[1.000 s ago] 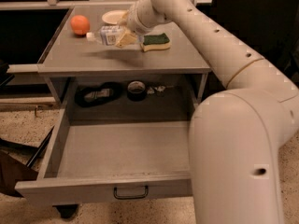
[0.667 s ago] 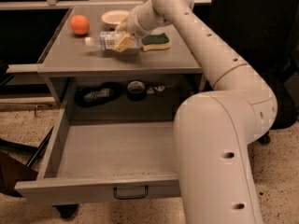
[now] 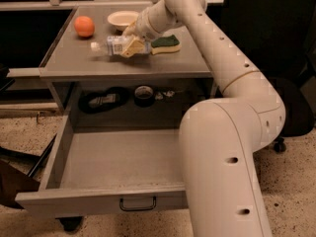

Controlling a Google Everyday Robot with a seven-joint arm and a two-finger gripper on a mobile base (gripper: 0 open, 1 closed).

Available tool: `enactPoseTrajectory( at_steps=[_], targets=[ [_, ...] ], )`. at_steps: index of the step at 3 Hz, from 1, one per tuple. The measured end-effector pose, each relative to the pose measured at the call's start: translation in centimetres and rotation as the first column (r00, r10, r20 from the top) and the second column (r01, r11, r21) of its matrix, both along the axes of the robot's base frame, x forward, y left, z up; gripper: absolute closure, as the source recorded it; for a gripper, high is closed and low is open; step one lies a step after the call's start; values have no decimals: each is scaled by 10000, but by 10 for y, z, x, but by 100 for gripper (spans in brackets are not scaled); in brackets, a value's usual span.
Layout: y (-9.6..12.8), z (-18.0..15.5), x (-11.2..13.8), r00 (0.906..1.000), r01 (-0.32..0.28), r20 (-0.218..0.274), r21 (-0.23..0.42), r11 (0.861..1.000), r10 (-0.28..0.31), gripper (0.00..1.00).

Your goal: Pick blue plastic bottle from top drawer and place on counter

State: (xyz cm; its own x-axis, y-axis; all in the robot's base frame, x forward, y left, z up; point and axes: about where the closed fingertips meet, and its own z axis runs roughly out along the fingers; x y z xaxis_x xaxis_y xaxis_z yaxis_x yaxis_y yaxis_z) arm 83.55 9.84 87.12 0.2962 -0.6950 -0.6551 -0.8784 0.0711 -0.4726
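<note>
The blue plastic bottle [image 3: 111, 46] lies on its side over the counter [image 3: 74, 60], white cap pointing left. My gripper [image 3: 132, 42] is at the bottle's right end, low over the middle of the counter, its fingers opening around the bottle's body. The top drawer [image 3: 118, 162] stands pulled out below, its inside bare but for a few things at the back, with a small dark handle [image 3: 138, 205] on the front panel. My white arm reaches from the right foreground up and over to the counter.
An orange [image 3: 84, 26] sits at the counter's back left, a white bowl [image 3: 122, 19] at the back, a green and yellow sponge [image 3: 166, 44] right of the gripper. The back of the open drawer holds dark items [image 3: 102, 100] and a tape roll [image 3: 143, 94]. A dark chair [image 3: 291, 107] stands at right.
The gripper with the bottle has moved a little left and down toward the counter's middle. The arm's forearm has swung left, hiding more of the drawer.
</note>
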Motion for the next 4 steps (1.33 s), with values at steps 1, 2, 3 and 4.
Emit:
enactPoseTrajectory(
  at_steps=[1,2,3,4],
  targets=[
    [0,0,0,10000,-1,-1,0,10000,1,58],
    [0,0,0,10000,-1,-1,0,10000,1,35],
    [0,0,0,10000,-2,-2,0,10000,2,12],
    [0,0,0,10000,-2,-2,0,10000,2,0]
  ],
)
